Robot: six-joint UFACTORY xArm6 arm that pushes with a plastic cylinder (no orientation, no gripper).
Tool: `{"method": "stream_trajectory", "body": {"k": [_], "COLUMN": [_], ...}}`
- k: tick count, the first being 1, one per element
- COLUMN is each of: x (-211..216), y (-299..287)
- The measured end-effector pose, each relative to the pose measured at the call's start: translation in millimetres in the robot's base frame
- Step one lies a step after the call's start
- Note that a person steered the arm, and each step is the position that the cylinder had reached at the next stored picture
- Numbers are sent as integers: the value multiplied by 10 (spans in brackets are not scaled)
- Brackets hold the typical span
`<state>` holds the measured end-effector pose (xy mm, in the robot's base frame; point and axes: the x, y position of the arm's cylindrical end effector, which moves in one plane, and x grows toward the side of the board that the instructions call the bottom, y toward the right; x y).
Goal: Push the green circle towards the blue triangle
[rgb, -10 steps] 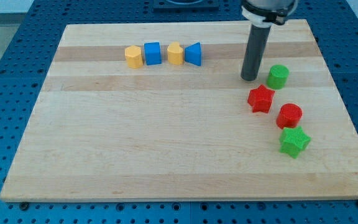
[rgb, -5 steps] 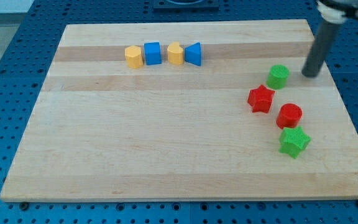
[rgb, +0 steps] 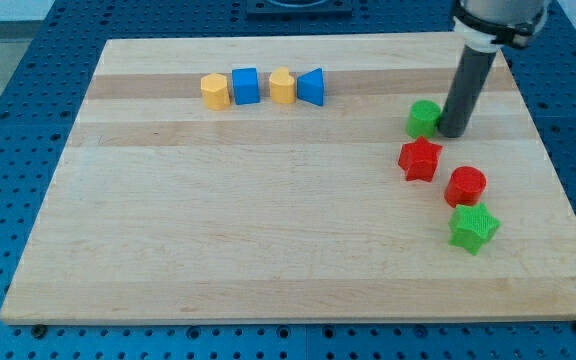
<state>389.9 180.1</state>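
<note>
The green circle (rgb: 424,118) sits at the board's right, just above the red star. My tip (rgb: 454,131) rests on the board against the circle's right side. The blue triangle (rgb: 311,87) lies near the view's top, at the right end of a row of blocks, well to the left of the green circle and a little above it.
The row holds a yellow hexagon (rgb: 214,91), a blue square (rgb: 246,86) and a yellow block (rgb: 282,86). A red star (rgb: 420,159), a red circle (rgb: 465,186) and a green star (rgb: 473,228) lie below the green circle. The wooden board (rgb: 268,230) ends close on the right.
My tip went from the green circle's left around to its right and then came in against it. The green circle has slid a little to the left.
</note>
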Motion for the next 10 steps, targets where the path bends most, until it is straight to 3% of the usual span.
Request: {"method": "stream_trajectory", "body": {"k": [5, 7, 10], "x": [-444, -131, -128], "y": [-857, -600, -1014]}}
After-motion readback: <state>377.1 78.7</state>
